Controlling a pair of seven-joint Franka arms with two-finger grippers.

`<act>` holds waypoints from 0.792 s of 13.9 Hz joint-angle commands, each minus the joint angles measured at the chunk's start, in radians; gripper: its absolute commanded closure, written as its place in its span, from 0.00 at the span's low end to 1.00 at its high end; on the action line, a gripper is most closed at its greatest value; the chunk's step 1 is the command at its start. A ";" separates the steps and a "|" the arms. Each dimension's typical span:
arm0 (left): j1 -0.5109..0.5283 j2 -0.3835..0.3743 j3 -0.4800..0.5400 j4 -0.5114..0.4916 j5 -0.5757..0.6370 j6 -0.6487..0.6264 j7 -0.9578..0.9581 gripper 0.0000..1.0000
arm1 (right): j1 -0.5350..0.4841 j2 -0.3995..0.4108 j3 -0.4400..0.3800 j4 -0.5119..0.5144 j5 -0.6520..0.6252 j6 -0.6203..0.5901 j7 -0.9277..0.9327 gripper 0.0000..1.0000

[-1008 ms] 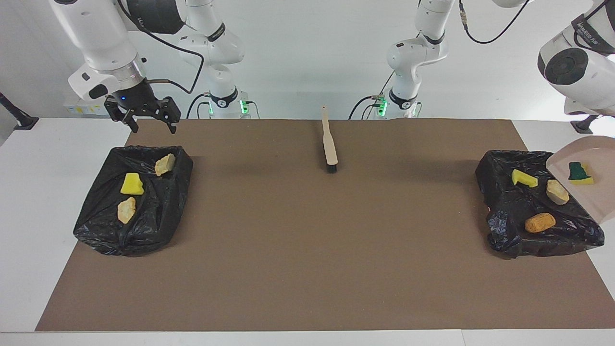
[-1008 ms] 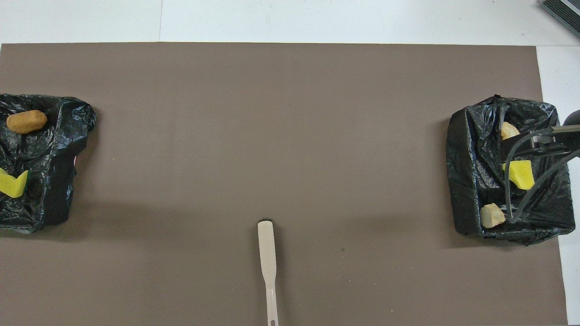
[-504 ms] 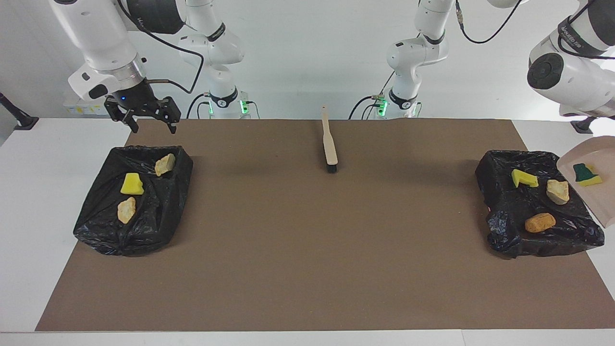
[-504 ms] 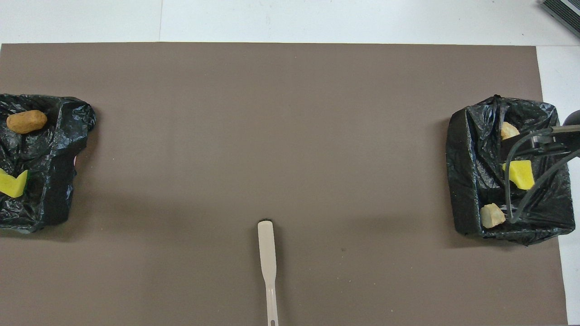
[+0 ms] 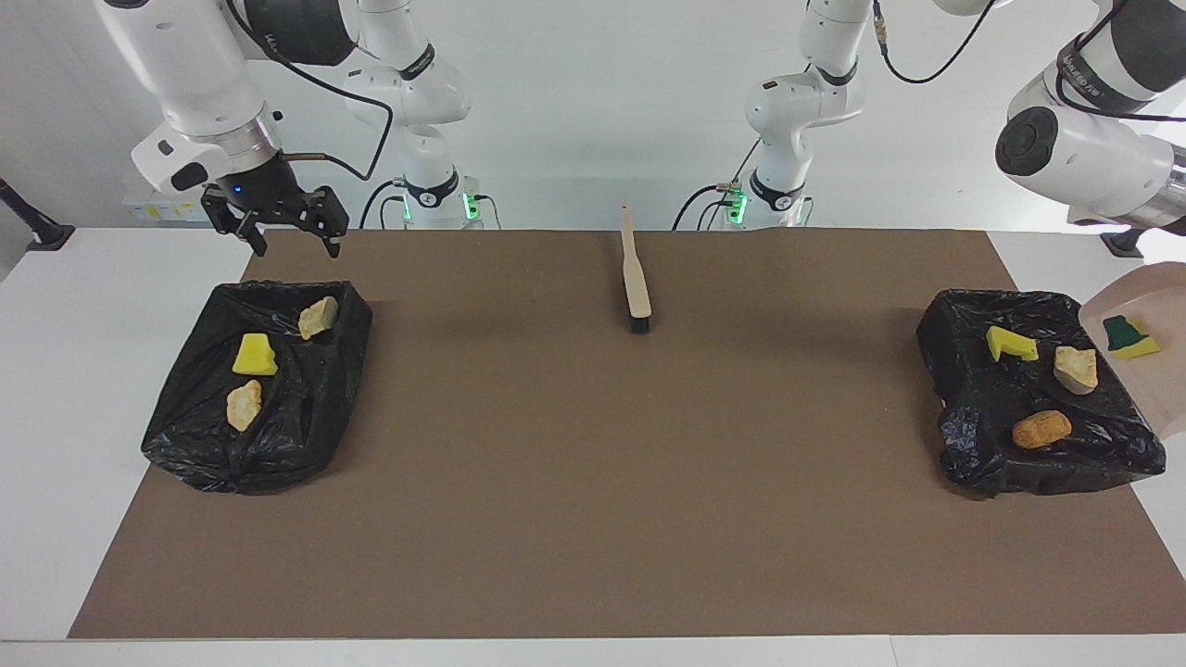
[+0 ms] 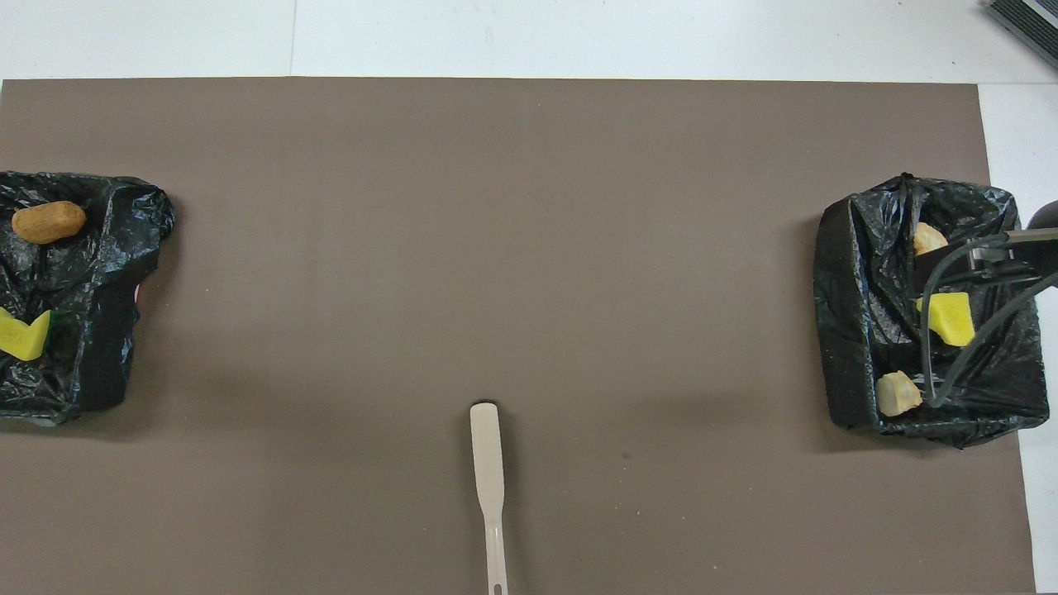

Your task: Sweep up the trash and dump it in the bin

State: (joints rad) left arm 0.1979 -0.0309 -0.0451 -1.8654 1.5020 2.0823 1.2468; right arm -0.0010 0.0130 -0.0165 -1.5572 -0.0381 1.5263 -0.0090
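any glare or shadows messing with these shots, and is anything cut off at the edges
Facing view: soft, even light; the brush and both black bin bags cast faint shadows on the brown mat; the bags' plastic shows small glints; the dustpan is cut by the frame edge. Overhead view: the bin at the left arm's end is cropped, and dark cables cross the other bin.

Legible text: none. One band of small lettering on the black collar of the left arm [image 5: 1089, 65], above the bin [image 5: 1038, 408] at that arm's end of the table; characters cannot be made out.
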 commanded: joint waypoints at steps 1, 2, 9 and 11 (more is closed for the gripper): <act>0.023 -0.073 0.002 -0.126 0.058 0.048 -0.090 1.00 | -0.004 -0.019 0.001 -0.021 0.020 0.003 0.015 0.00; 0.020 -0.083 0.002 -0.144 0.061 0.050 -0.099 1.00 | -0.004 -0.018 0.001 -0.021 0.020 0.003 0.015 0.00; 0.011 -0.118 -0.009 -0.135 0.069 0.007 -0.090 1.00 | -0.004 -0.019 0.001 -0.021 0.020 0.003 0.015 0.00; -0.020 -0.139 -0.012 -0.132 0.069 -0.025 -0.080 1.00 | -0.004 -0.019 0.001 -0.021 0.020 0.003 0.015 0.00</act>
State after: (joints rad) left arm 0.2102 -0.1263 -0.0570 -1.9797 1.5509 2.0988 1.1680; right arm -0.0011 0.0130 -0.0165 -1.5572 -0.0381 1.5263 -0.0090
